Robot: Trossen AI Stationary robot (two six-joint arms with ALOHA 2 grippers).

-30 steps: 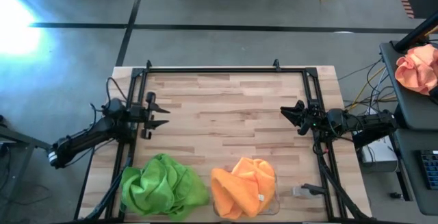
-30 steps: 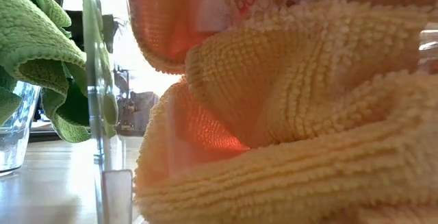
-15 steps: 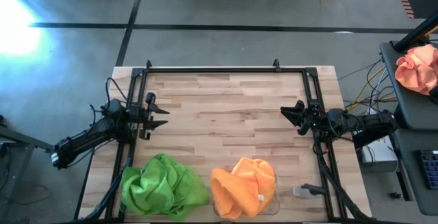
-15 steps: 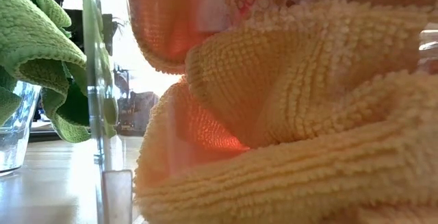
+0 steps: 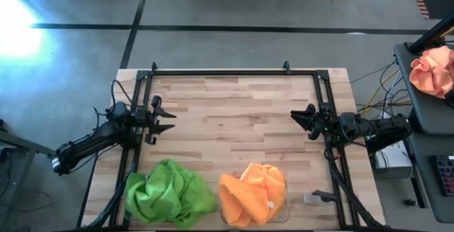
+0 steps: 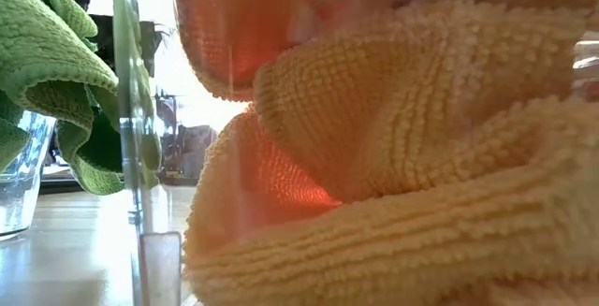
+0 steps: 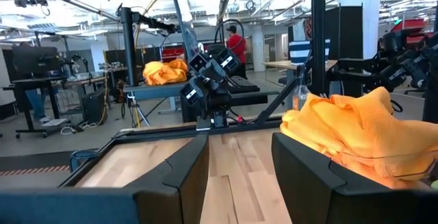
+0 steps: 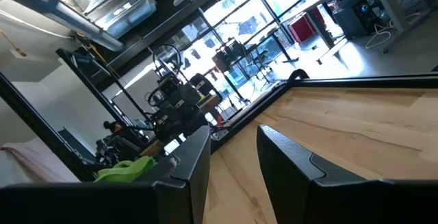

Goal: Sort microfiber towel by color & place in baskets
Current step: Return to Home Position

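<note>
High view: left tool [image 5: 170, 120] apart from towels [image 5: 170, 193]

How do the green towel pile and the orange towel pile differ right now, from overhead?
The green towels sit on the left arm's side, the orange towels beside them, nearer the right arm. The green towels spread wide with no rim showing overhead; the orange towels heap tighter, a clear basket rim showing. Both lie crumpled along one table edge, away from the left claw and right claw.
</note>
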